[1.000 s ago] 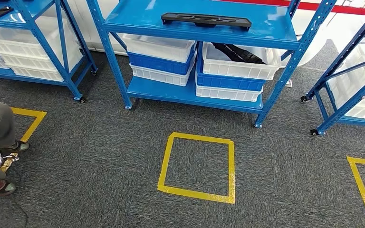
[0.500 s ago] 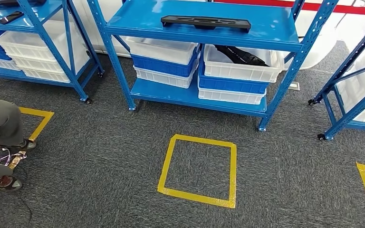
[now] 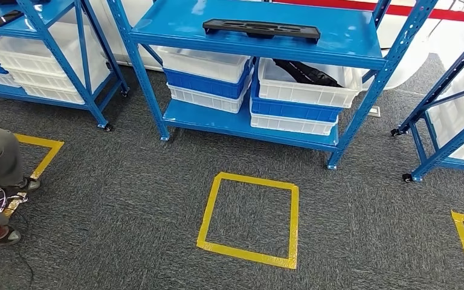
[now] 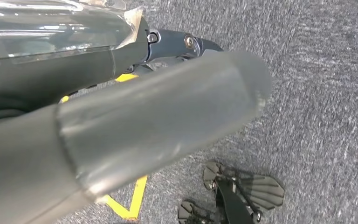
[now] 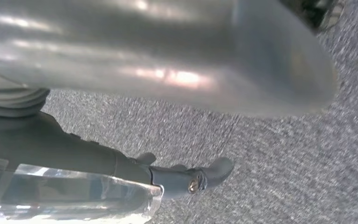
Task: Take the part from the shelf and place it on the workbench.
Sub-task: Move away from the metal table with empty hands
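**Part on the shelf, hands hanging**

I see the long flat black plastic part lying on the blue metal shelf. My left hand and right hand hang over grey carpet; both are open and empty.

A long, flat black part with cut-out openings is lying on the top board of the blue shelf. It is resting flat, lengthwise along the board, near its middle.
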